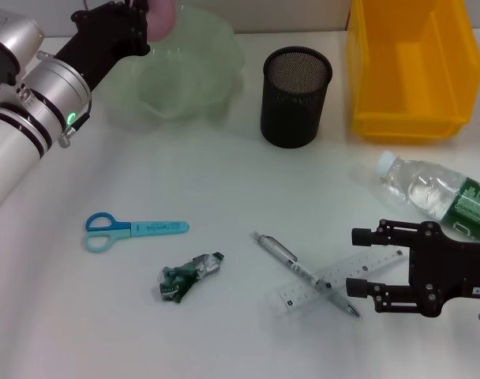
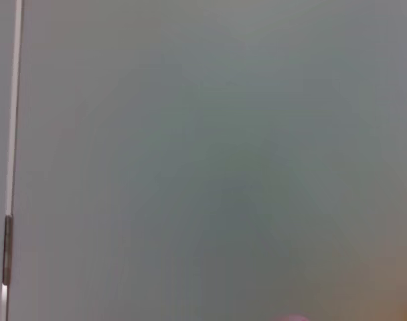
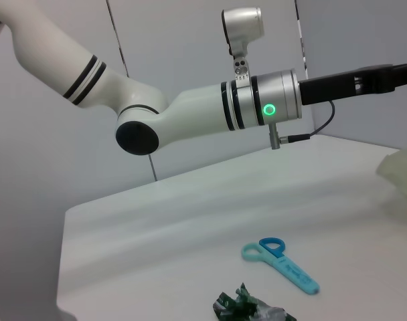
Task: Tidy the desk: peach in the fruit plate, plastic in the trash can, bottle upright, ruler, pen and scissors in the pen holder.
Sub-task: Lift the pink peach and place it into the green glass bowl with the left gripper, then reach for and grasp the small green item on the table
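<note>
- Pink flesh of the peach (image 1: 161, 17) shows at the tip of my left gripper (image 1: 145, 24), pinched between its fingers and held over the bowl of the pale green fruit plate (image 1: 200, 79). I judge the peach step to be in hand: carried, not yet released.
- Next move, in my judgement: spread the fingers here and let the peach drop into the bowl of the plate, then lift clear without dragging the light plate.
- Blue scissors (image 1: 133, 230) lie flat on the desk, well left of centre, untouched.
- Crumpled green plastic (image 1: 189, 278) sits just right of and below the scissors.
- Black mesh pen holder (image 1: 296, 96) stands upright behind centre, nothing visible inside it.
- Pen (image 1: 303, 272) lies across the ruler (image 1: 343, 278), the two touching.
- Yellow trash can (image 1: 410, 67) stands at the back right.
- Bottle (image 1: 437, 193) lies on its side, cap pointing left.
- My right gripper (image 1: 362, 260) rests low near the ruler's end, fingers spread, holding nothing.
</note>
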